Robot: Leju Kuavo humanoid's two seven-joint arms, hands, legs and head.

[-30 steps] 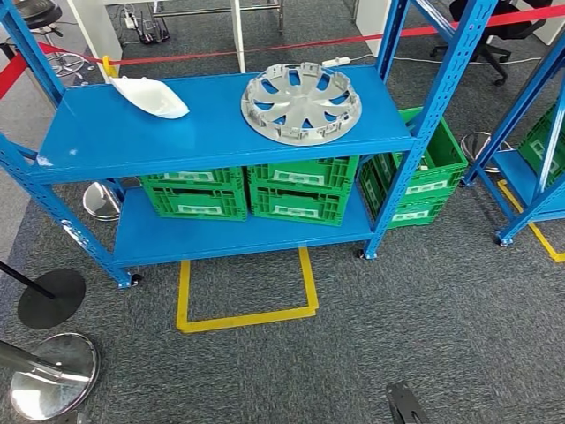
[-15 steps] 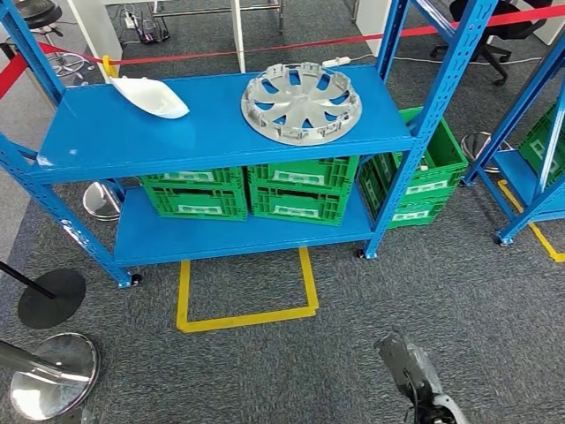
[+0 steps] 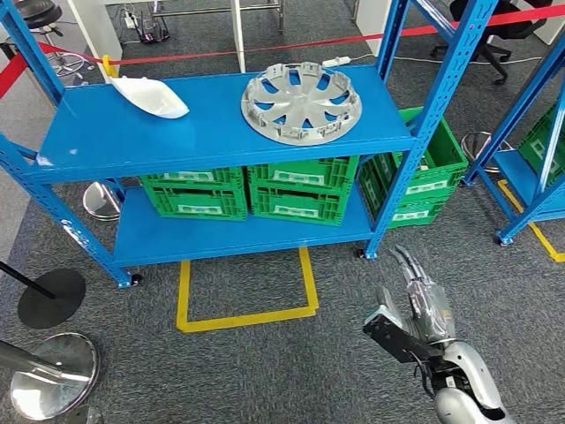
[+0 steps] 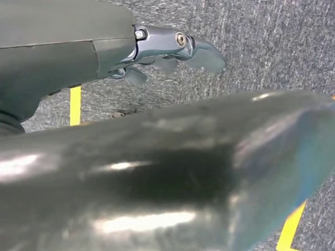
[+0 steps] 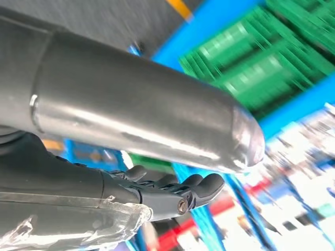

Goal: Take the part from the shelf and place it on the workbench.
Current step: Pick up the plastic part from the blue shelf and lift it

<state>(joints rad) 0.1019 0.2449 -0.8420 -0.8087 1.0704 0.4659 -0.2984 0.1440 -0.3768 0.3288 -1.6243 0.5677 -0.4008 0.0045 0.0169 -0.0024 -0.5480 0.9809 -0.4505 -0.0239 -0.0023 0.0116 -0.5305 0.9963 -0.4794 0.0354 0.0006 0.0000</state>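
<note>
A silver wheel cover (image 3: 301, 102) lies flat on the top board of the blue shelf (image 3: 199, 132), right of its middle. A white curved part (image 3: 150, 95) lies at the board's far left. My right hand (image 3: 419, 300) is raised over the carpet, low at the right. It stays well short of the shelf, its fingers stretched toward it and holding nothing. The right wrist view shows those dark fingers (image 5: 174, 191) straight and empty, with blurred green crates beyond. My left hand (image 4: 169, 47) hangs over the carpet with its fingers loosely extended and nothing in them.
Green crates (image 3: 297, 190) fill the shelf's lower board, and another crate (image 3: 426, 168) stands beside its right post. A yellow tape square (image 3: 246, 314) marks the carpet in front. Round stanchion bases (image 3: 53, 371) sit at the left. A second blue rack (image 3: 533, 168) stands at the right.
My right arm has risen from the bottom edge into view, and the hand has moved up and forward toward the shelf. Nothing on the shelf has moved.
</note>
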